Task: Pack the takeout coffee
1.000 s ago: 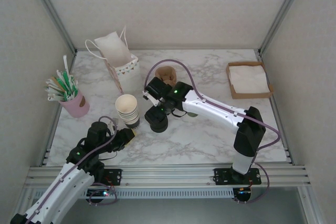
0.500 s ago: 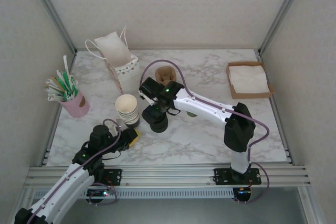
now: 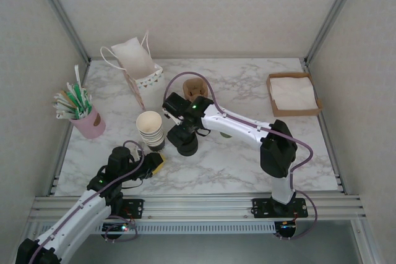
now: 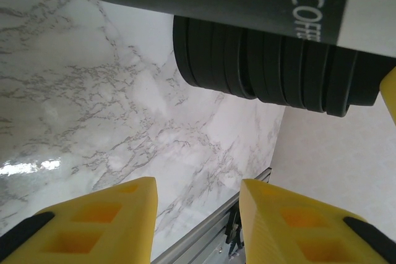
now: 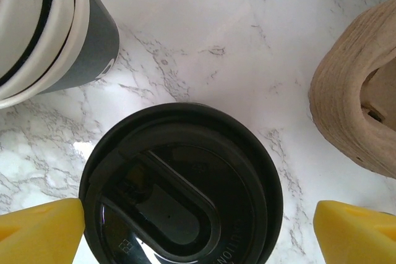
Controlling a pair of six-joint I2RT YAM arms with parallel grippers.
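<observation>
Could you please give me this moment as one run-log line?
right tool: open, over lid stack | left tool: open, holding nothing | takeout coffee: partly under right arm, ungrasped

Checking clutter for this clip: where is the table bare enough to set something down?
Bare marble: between the napkin tray and the right arm, and between the carrier and that tray. Crowded: cup stack, black lids, left gripper and right gripper, bunched left of centre.

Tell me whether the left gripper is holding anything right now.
No: in the left wrist view the left gripper has its yellow fingers apart, with only the marble table between them.
</observation>
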